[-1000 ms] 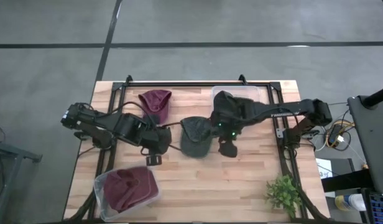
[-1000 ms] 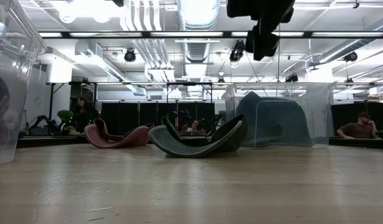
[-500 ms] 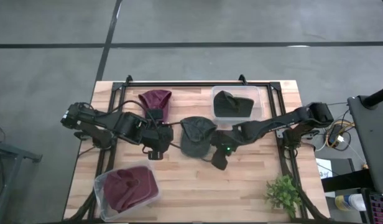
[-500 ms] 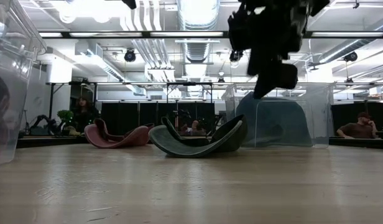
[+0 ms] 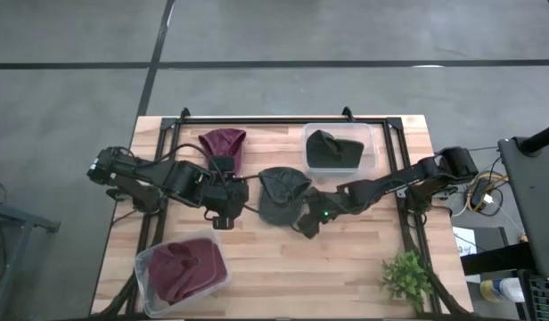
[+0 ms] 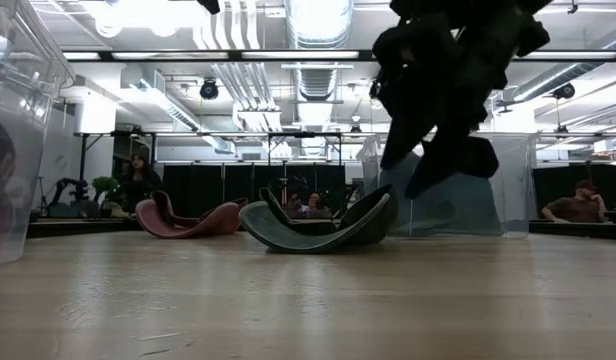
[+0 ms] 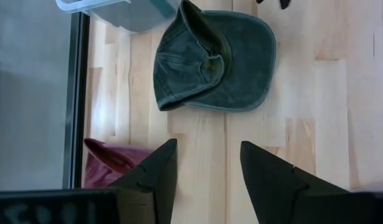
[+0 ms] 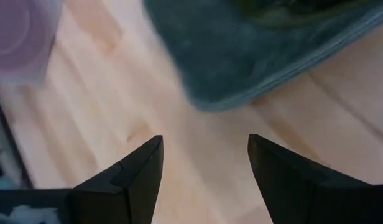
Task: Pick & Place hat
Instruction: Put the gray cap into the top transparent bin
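Note:
A dark green cap [image 5: 281,192] lies on the table's middle, resting on its brim and crown; it also shows in the low view [image 6: 318,228] and the left wrist view [image 7: 213,62]. My right gripper [image 5: 307,224] is open and empty, just off the cap's near right side, above the table; its wrist view [image 8: 204,162] shows the cap's brim [image 8: 241,50] ahead of the fingers. My left gripper [image 5: 224,212] is open and empty, left of the cap. A maroon cap [image 5: 223,145] lies at the far left.
A clear bin [image 5: 339,150] with another green cap stands at the far right. A clear bin [image 5: 181,270] holding a maroon cap stands at the near left. A small plant [image 5: 406,278] stands at the near right corner. Bare wood lies along the near middle.
My right gripper has swung from beside the far right bin toward the table's near edge and left, and has come down beside the green cap's near right side. It stays open. The cap has not moved.

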You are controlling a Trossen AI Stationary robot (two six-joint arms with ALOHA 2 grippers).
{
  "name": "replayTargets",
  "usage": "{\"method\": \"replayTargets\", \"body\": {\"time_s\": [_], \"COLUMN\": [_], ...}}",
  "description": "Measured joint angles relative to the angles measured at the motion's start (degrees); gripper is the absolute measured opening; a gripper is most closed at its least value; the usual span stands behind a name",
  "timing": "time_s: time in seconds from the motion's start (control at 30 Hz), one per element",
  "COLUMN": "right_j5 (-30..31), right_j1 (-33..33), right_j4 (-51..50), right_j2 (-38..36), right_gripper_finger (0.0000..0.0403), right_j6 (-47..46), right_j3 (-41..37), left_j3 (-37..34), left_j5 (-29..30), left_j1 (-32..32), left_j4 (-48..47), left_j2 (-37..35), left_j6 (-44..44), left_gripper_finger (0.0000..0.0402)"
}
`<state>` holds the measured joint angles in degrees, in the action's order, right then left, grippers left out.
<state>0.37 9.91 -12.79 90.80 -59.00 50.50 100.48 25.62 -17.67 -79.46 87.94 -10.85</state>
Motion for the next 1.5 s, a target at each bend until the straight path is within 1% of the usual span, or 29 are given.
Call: {"method": "replayTargets", "body": {"time_s": [0.07, 0.27, 0.47, 0.67, 0.87, 0.97, 1.1, 1.23, 1.3, 1.4, 1.5], "right_j5": [1.61, 2.19, 2.88, 4.11, 4.16, 4.58, 6.85, 4.76, 3.40, 2.63, 2.21], "right_j1": [-0.24, -1.99, -3.81, -4.98, -5.05, -5.07, -4.94, -4.94, -4.94, -4.94, -4.94], "right_j4": [2.13, 7.49, 7.84, 8.64, 10.28, 10.42, 11.18, 13.64, 14.44, 15.43, 15.58], "right_j2": [-0.01, 0.11, 0.17, 0.17, 0.17, 0.32, 2.20, 5.63, 6.29, 6.45, 6.43], "right_gripper_finger": [0.0228, 0.0228, 0.0228, 0.0228, 0.0223, 0.0217, 0.0209, 0.0200, 0.0194, 0.0177, 0.0146], "right_j6": [-0.11, 0.02, -0.23, 2.41, 2.19, 2.37, 2.29, 2.35, 3.84, 6.38, 8.59], "right_j3": [-0.92, -3.23, -4.42, -4.44, -4.89, -5.20, -5.31, -5.32, -5.13, -4.61, -4.66], "left_j3": [-0.02, -0.13, -0.43, -0.43, -0.43, -0.43, -0.43, -0.43, -0.43, -0.43, -0.43], "left_j5": [0.00, -0.01, -0.01, -0.01, -0.01, -0.01, -0.01, -0.01, -0.02, -0.03, -0.03], "left_j1": [0.00, 0.00, 0.00, 0.00, 0.00, 0.00, 0.00, 0.00, 0.00, 0.00, 0.00], "left_j4": [0.12, 0.40, 0.55, 0.61, 0.63, 0.63, 0.66, 0.87, 0.90, 1.02, 1.05], "left_j2": [0.00, 0.00, 0.00, 0.00, 0.00, 0.00, 0.00, 0.00, 0.00, 0.00, 0.00], "left_j6": [0.00, -0.02, -0.09, -0.09, -0.09, -0.07, -0.07, -0.07, -0.07, -0.07, -0.07], "left_gripper_finger": [0.0167, 0.0167, 0.0167, 0.0167, 0.0167, 0.0167, 0.0167, 0.0167, 0.0167, 0.0167, 0.0167]}}
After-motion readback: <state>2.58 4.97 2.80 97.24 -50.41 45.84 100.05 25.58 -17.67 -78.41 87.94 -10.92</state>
